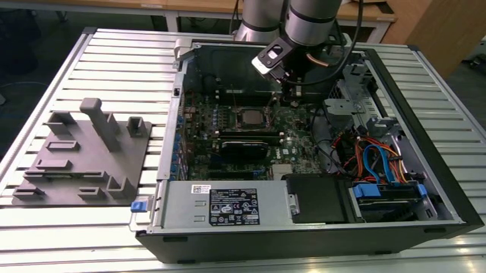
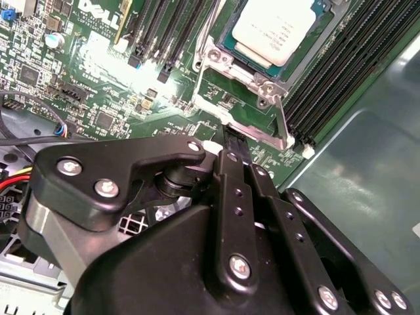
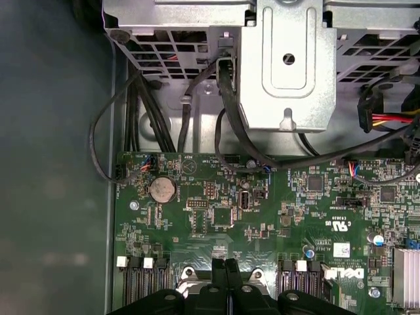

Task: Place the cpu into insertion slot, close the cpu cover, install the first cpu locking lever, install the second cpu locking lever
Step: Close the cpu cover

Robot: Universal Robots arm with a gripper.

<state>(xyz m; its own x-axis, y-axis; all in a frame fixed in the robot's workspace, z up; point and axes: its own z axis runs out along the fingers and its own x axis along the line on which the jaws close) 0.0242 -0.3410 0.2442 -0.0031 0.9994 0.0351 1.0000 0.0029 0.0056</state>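
Gripper (image 2: 230, 136) fingers are pressed together with nothing seen between them. The tips stand low over the board (image 2: 98, 59), right at the silver tab on the near edge of the cover (image 2: 223, 60). With the 2 fingers together they make 1 narrow point, which suits pushing or hooking a thin part better than grasping.

The cpu (image 2: 274, 26) lies flat in the slot (image 1: 236, 120), its pale metal top facing up uncovered. The cover seems to stand open, clear of the cpu's edges, though the second wrist view shows only 1 corner of it clearly. A thin silver bar (image 2: 282, 121), probably 1 of the locking levers, runs along the cover's side just beside the fingertips. I cannot tell whether it is latched.

Room is tight. Long black memory slots (image 2: 331, 82) run close along 1 side of the slot, and beyond them the case wall (image 2: 367, 197) rises. In the first wrist view a drive cage (image 3: 289, 72) and loose black cables (image 3: 141, 115) crowd the far end of the board. In the exterior view the arm comes down from above, which looks like the only open approach.
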